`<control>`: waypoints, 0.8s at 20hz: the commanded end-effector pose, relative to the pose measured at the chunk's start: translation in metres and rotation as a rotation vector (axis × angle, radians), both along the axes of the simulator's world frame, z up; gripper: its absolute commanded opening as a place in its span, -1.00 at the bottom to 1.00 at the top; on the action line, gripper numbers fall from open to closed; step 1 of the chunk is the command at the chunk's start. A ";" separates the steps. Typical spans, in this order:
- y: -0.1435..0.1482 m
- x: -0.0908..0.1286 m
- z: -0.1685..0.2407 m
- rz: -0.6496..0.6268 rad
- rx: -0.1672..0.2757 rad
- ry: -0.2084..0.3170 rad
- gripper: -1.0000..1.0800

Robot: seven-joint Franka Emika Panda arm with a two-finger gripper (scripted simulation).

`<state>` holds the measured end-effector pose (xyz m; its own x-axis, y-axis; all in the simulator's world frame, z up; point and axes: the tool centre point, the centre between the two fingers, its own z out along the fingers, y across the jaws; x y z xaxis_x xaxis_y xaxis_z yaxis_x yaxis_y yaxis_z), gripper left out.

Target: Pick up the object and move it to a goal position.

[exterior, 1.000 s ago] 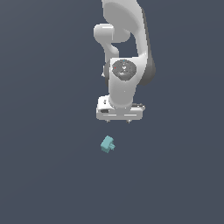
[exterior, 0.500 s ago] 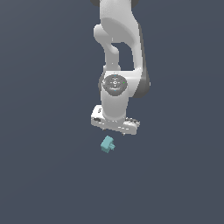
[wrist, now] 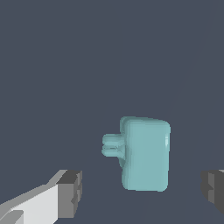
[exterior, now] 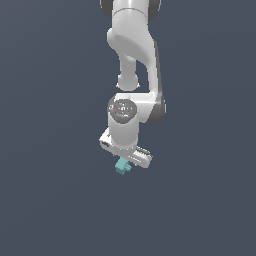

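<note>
The object [exterior: 121, 166], a small teal block with a stub, lies on the plain dark tabletop [exterior: 55, 200] just under the white pincer [exterior: 125, 161], at about 6 o'clock from the arm's round wrist joint [exterior: 123, 110] in the exterior view. The pincer's body hides part of the block there. The wrist view shows more: the object [wrist: 144, 153] sits between the two dark fingertips [wrist: 71, 193], both well clear of it (pincer spread wide, gripping nothing).

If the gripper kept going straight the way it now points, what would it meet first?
Most likely the teal object: it lies ahead between the open fingers of the gripper, though how near is unclear.
</note>
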<state>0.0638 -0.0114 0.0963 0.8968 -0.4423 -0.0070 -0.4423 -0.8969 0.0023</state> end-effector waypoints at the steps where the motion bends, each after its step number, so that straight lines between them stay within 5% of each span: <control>1: -0.002 0.004 -0.003 -0.027 -0.001 -0.005 0.92; 16: -0.004 0.004 -0.041 -0.040 -0.001 -0.007 0.92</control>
<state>0.0686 -0.0153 0.0640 0.8788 -0.4772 0.0001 -0.4772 -0.8788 -0.0001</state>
